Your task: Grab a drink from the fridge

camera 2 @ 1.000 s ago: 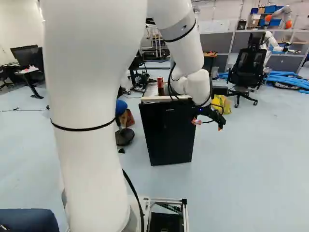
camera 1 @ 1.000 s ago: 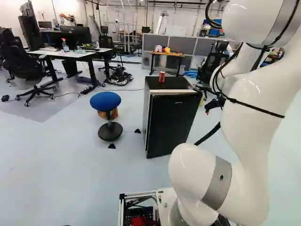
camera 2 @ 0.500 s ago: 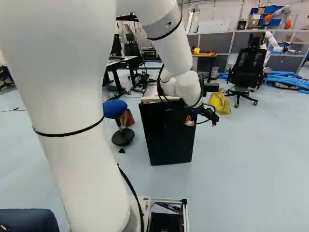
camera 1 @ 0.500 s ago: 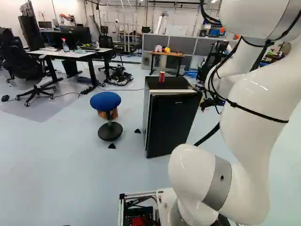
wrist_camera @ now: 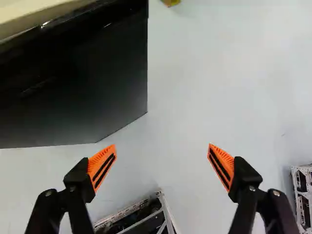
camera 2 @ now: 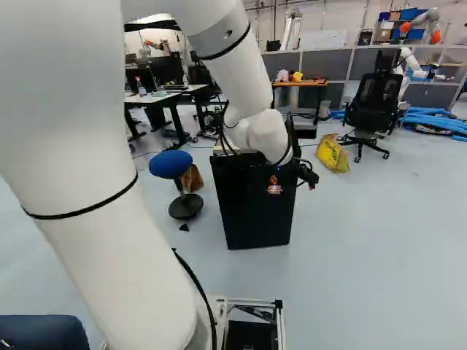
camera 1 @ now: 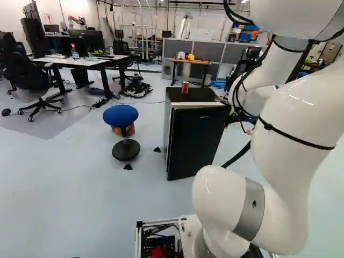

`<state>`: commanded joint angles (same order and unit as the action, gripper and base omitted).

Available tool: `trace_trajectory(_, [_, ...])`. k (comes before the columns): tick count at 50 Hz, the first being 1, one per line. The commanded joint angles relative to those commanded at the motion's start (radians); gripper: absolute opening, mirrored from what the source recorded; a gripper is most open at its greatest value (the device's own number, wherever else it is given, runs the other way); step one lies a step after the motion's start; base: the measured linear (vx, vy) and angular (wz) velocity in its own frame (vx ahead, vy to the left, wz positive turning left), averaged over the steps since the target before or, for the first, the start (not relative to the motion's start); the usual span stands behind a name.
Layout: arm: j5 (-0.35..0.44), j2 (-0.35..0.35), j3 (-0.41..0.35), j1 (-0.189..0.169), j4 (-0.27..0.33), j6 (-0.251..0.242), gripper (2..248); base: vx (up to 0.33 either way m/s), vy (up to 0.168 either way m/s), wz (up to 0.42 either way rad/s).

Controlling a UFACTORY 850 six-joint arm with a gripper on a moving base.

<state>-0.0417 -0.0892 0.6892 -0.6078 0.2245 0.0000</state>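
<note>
Here, gripper [camera 2: 293, 185] spread wide; fridge [camera 1: 196, 142] edge near.

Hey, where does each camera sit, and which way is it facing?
Left base view: on the base, behind and left of the arm, looking ahead and slightly down at the fridge; arm right of middle.
Right base view: behind and right of the arm, same direction; arm left of middle.
Wrist view: on the wrist, looking along the gripper toward the floor; its two open fingers show.
Shared: the fridge in all three; the blue stool in both base views.
</note>
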Motion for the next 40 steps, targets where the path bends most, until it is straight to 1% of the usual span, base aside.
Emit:
trace_trajectory(17, [0.015, 0.051, -0.055, 0.052, 0.026, 0.0, 247, 0.0, 0.0, 0.0])
trace_trajectory(40, [0.015, 0.103, -0.109, 0.134, 0.026, 0.0, 247, 0.0, 0.0, 0.0])
